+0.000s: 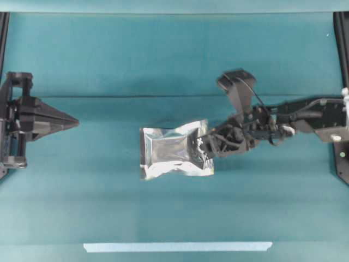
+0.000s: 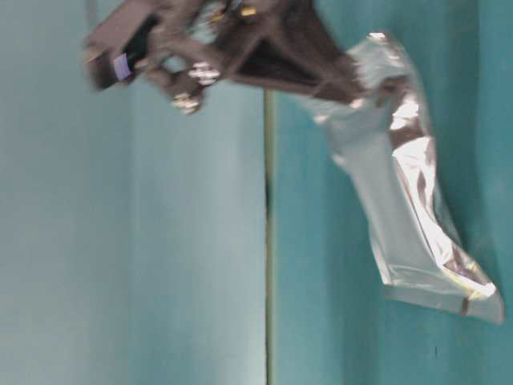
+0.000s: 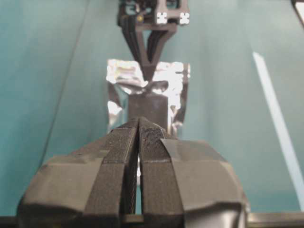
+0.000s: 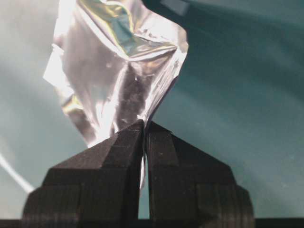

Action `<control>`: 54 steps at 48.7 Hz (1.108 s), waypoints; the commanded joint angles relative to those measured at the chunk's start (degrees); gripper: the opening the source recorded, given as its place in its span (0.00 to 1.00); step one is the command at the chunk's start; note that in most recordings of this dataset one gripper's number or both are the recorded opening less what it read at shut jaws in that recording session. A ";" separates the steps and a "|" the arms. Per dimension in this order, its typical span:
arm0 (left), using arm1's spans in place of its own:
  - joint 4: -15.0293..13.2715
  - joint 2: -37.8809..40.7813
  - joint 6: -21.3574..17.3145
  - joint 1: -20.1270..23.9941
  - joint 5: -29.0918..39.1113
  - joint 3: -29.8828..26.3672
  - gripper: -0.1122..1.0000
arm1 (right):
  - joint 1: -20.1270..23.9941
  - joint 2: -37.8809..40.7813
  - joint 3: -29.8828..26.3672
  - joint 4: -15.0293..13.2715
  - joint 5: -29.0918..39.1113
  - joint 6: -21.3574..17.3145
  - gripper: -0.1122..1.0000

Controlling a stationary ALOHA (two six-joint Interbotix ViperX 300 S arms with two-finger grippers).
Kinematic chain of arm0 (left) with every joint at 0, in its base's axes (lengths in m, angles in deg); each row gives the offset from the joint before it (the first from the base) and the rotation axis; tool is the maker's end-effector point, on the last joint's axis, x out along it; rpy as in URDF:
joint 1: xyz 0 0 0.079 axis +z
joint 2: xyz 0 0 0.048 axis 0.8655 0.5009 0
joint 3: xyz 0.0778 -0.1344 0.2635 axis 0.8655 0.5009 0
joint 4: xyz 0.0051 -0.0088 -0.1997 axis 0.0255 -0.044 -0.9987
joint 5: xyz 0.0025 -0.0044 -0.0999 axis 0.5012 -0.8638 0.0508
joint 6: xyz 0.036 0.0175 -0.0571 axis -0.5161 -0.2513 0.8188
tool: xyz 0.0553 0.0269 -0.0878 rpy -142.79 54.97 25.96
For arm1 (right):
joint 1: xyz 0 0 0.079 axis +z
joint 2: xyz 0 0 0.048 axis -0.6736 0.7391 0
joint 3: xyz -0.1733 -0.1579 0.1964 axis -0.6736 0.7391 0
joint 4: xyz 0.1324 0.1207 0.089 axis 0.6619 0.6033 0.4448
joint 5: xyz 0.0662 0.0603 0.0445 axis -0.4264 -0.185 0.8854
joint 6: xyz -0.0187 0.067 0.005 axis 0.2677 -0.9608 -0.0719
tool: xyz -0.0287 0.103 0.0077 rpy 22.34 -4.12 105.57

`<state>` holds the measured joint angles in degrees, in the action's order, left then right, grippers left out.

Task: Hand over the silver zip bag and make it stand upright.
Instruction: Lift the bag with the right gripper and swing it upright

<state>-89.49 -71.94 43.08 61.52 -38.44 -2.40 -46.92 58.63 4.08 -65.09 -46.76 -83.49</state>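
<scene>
I see the shiny, crinkly silver foil zip bag near the middle of the teal cloth tabletop. My right pincer has it pinched tight by its right edge. In the right wrist view the two black fingers are squeezed together on the foil, and the bag sticks out past them, all crumpled. In the table-level view the bag hangs from the pincer, and I cannot tell if it touches the tabletop.

My left pincer is far over on the left side, well apart from the bag. Its tips are pressed shut and hold nothing. In the left wrist view the closed pincer points straight at the bag, and I can see the right pincer gripping the foil from the other side.

A pale strip of tape lies flat on the tabletop near the bottom edge of the overhead view.
</scene>
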 commanded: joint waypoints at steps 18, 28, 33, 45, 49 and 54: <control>0.09 -2.99 0.97 3.16 -0.35 -0.97 0.09 | -2.11 -2.20 -19.78 -10.28 28.74 9.84 0.12; 0.09 -3.16 6.77 3.16 -0.53 -0.44 0.09 | -0.35 -0.88 -26.89 -11.87 36.04 14.15 0.12; 0.09 -3.34 9.67 3.16 -0.62 -0.53 0.09 | 0.35 0.79 -29.71 -12.48 38.41 16.61 0.12; 0.18 -3.43 10.37 3.16 -0.70 -0.35 0.09 | 1.32 4.92 -36.65 -12.92 46.58 27.51 0.12; 0.18 -3.16 10.55 3.16 -0.62 -0.26 0.10 | 1.67 6.06 -38.58 -14.06 49.04 31.55 0.12; 0.09 -2.37 11.16 3.16 -0.62 -0.26 0.18 | 1.93 6.77 -39.64 -15.03 50.10 34.80 0.12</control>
<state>-89.49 -75.19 54.07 64.60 -38.53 -2.05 -45.51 65.75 -33.62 -79.59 2.72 -50.88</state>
